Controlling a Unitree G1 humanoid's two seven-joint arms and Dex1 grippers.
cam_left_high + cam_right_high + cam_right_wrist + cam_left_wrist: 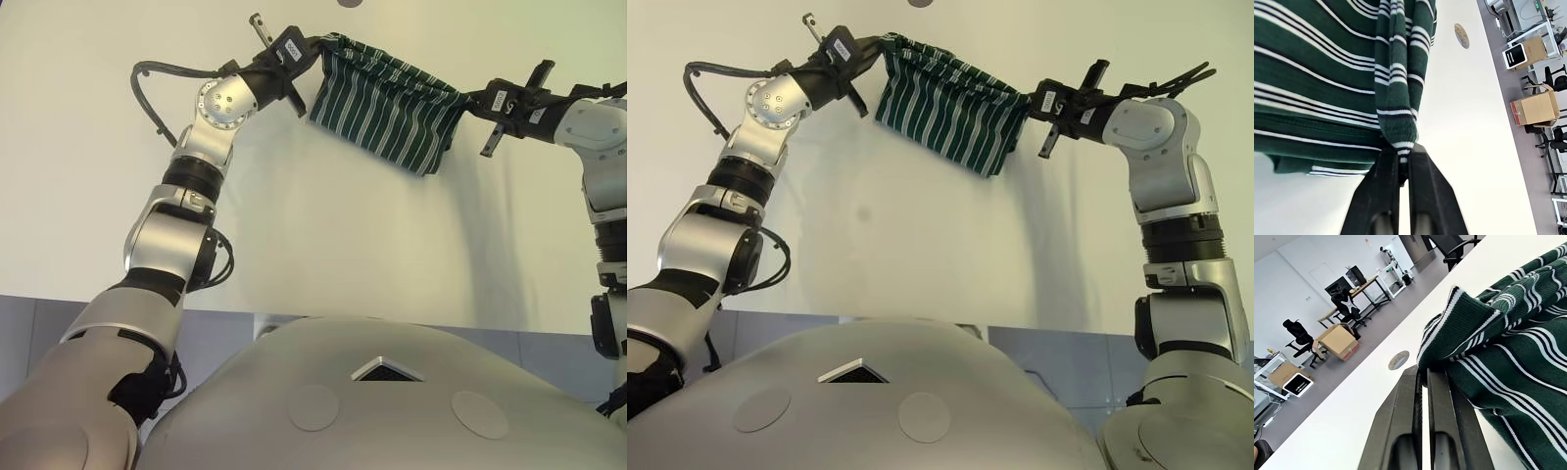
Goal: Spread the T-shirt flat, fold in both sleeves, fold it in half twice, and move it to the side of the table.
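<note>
The T-shirt (387, 103) is dark green with thin white stripes, folded into a compact bundle that hangs between my two grippers above the far part of the white table (323, 245). My left gripper (318, 46) is shut on the bundle's left upper corner; in the left wrist view its fingers (1442, 396) pinch the ribbed edge of the T-shirt (1508, 328). My right gripper (474, 97) is shut on the right upper corner, and the right wrist view shows the T-shirt (1327, 73) clamped between its fingers (1422, 181). The cloth sags toward its lower right corner.
A small round grommet (1462, 35) is set in the table top near the far edge. Beyond the table lie an open floor, office chairs (1298, 335) and cardboard boxes (1338, 340). Bare table surface spreads between the shirt and the near edge.
</note>
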